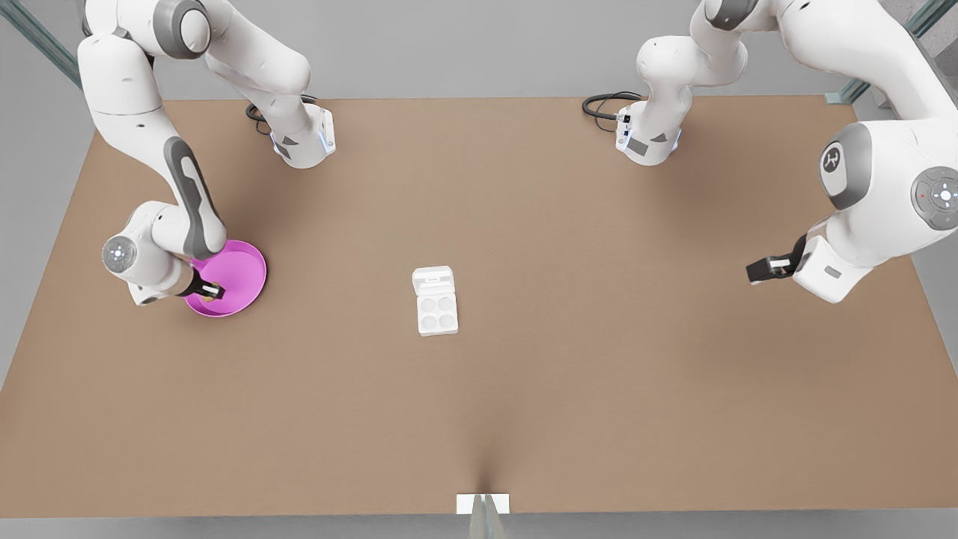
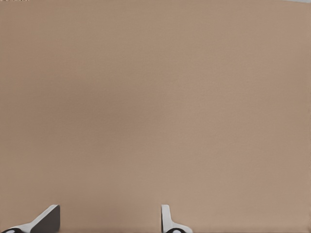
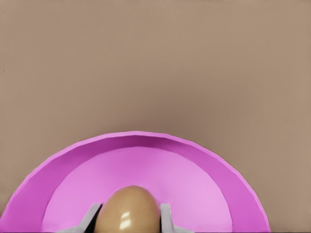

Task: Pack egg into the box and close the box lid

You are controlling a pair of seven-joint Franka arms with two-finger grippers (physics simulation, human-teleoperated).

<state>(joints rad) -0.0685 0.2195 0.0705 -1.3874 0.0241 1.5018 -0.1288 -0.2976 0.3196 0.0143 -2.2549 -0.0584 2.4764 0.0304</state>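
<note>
Far at the front view's left: right gripper (image 1: 212, 290) down over the pink plate (image 1: 247, 263), its arm bent low beside the plate's rim. The right wrist view shows the egg (image 3: 129, 209) sitting between the two fingers (image 3: 165, 217), one finger at each flank of the shell, the jaws narrowed to about the egg's width; whether they press it cannot be told for sure, but no gap shows on either side. Egg is tan-brown, glossy, over the plate's inner floor (lifted or resting, cannot tell).

Centre of the table (image 1: 599, 337): the box (image 1: 435, 301), white, lying open. Four round cups in a two-by-two grid, all vacant. The box lid (image 1: 433, 281) is folded back flat on the far side of the tray, small raised tab on it. Box stands well apart from the plate and from both grippers.

Front view's right: left gripper (image 1: 762, 269) hangs above bare tabletop, waiting, pointing toward the middle. Left wrist view shows its fingers (image 2: 167, 221) spread wide with nothing between them.
</note>
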